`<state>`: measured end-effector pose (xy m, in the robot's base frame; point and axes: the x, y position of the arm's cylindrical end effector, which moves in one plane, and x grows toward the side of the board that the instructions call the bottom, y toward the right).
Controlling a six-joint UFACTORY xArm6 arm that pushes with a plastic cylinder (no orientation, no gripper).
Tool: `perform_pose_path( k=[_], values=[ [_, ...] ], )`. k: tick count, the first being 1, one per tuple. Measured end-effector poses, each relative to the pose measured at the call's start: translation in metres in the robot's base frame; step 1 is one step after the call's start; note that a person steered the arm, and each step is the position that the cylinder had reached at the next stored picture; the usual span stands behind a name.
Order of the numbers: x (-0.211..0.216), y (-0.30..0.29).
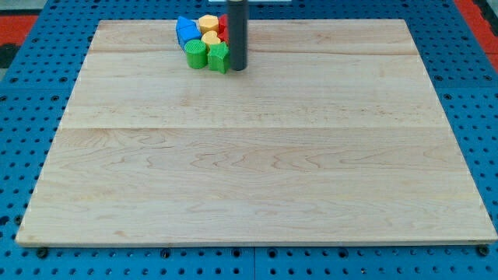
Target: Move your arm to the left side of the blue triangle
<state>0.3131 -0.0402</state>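
A tight cluster of blocks sits at the view's top, left of centre, on the wooden board (257, 155). The blue triangle-like block (185, 30) is at the cluster's left. A yellow hexagon (208, 22) and a second yellow block (211, 38) lie to its right, with red blocks to the right of them, partly hidden by the rod. A green cylinder (195, 54) and a green block (218, 57) are at the cluster's bottom. My tip (237, 68) stands just right of the green block, on the cluster's right side, away from the blue triangle.
The board lies on a blue perforated base (23, 117) that shows on all sides. A red patch (15, 23) shows at the top left corner and another at the top right.
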Motion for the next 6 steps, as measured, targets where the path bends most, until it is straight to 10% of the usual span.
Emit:
perform_pose_path(
  k=[2,4,6],
  values=[
    [0.043,-0.070],
    [-0.052,-0.173],
    [-0.122,-0.123]
  ],
)
